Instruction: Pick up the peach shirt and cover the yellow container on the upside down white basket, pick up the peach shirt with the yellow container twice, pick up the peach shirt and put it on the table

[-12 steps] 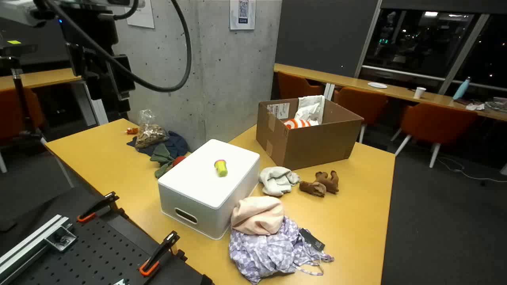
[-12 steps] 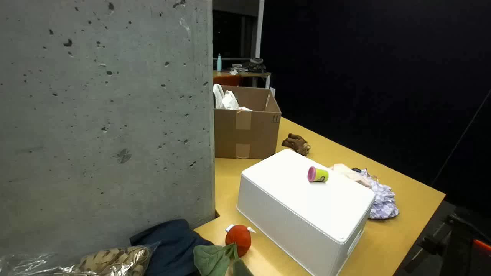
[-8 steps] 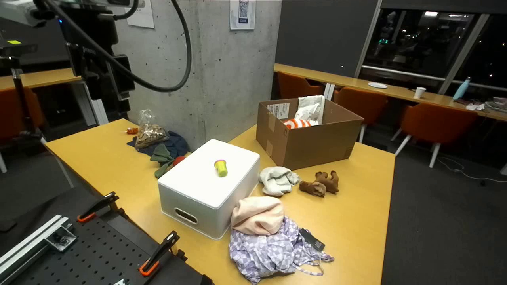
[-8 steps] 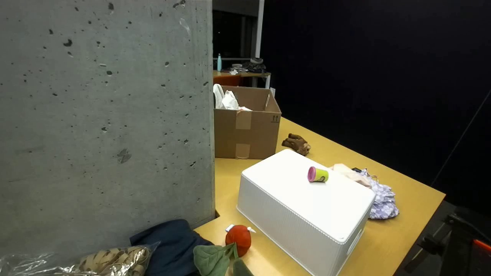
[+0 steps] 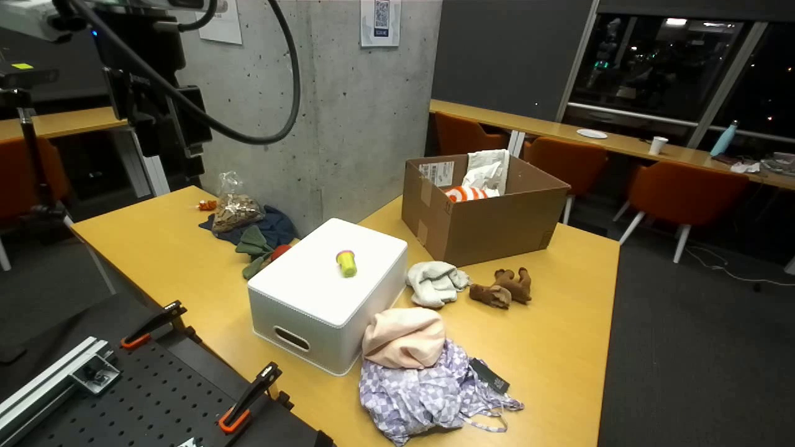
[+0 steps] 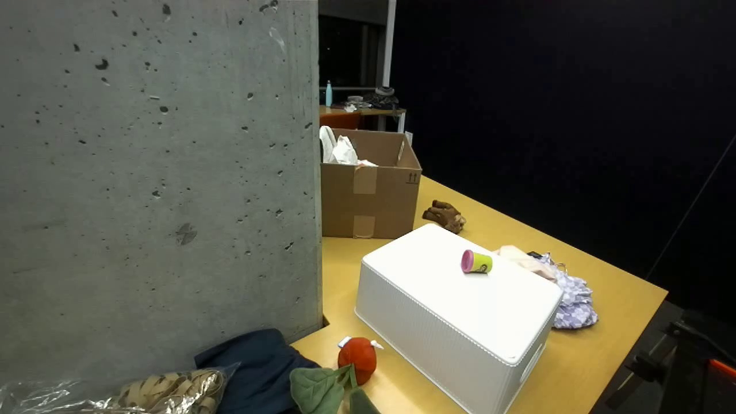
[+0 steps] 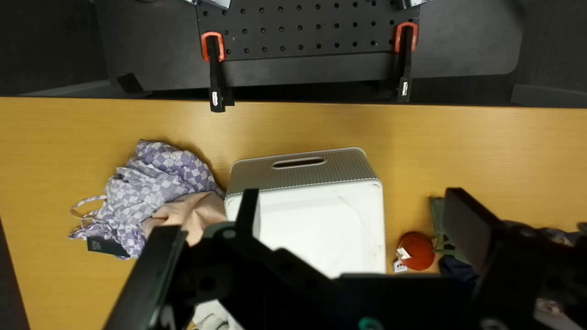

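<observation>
Desk (image 5: 553,347) under the gripper (image 7: 353,201), which hangs well above it, fingers spread wide and holding nothing. White basket (image 7: 316,215) upturned, below the gripper. Lilac checked garment (image 5: 413,397) lower, off to one side of the gripper, partly beneath the peach shirt (image 5: 404,338). Shirt, on that same side, sits bunched just beside the basket; touching or not, I can't tell. Looks light, soft, limp; should drape easily. I'd pinch its raised top fold, shallowly, or the lilac garment may come along. Yellow container (image 6: 480,263) on its side atop the basket, below the gripper; probably light, smooth, apt to roll. Both exterior views show it; the wrist view doesn't, the gripper's body perhaps masking it. In an exterior view the basket hides much of the shirt (image 6: 524,260).
</observation>
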You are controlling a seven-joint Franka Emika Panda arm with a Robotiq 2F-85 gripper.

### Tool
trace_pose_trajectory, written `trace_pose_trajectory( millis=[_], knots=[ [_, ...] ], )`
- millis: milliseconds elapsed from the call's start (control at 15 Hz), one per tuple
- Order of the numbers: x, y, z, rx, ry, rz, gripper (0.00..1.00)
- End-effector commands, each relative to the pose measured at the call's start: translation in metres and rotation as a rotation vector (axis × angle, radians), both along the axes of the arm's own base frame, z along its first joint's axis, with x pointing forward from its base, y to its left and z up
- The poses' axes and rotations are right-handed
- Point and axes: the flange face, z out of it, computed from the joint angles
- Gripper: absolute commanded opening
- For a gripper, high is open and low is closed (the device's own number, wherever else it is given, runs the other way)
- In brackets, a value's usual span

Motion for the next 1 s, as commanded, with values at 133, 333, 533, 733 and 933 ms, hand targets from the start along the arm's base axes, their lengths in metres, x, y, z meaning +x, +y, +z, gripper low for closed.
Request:
trace_pose_trajectory(
  millis=[133, 333, 533, 733, 933],
  knots=[
    [0.007, 0.003, 0.002, -0.019, -0.018, -0.027, 1.0],
    [0.063, -0.044, 0.003, -0.043, -0.204, -0.157, 1.0],
    [0.107, -0.088, -0.019, -0.064, -0.304, -0.253, 1.0],
    [0.142, -0.139, -0.063, -0.063, -0.262, -0.358, 1.0],
    [0.169, -0.188, -0.116, -0.067, -0.196, -0.444, 1.0]
  ],
)
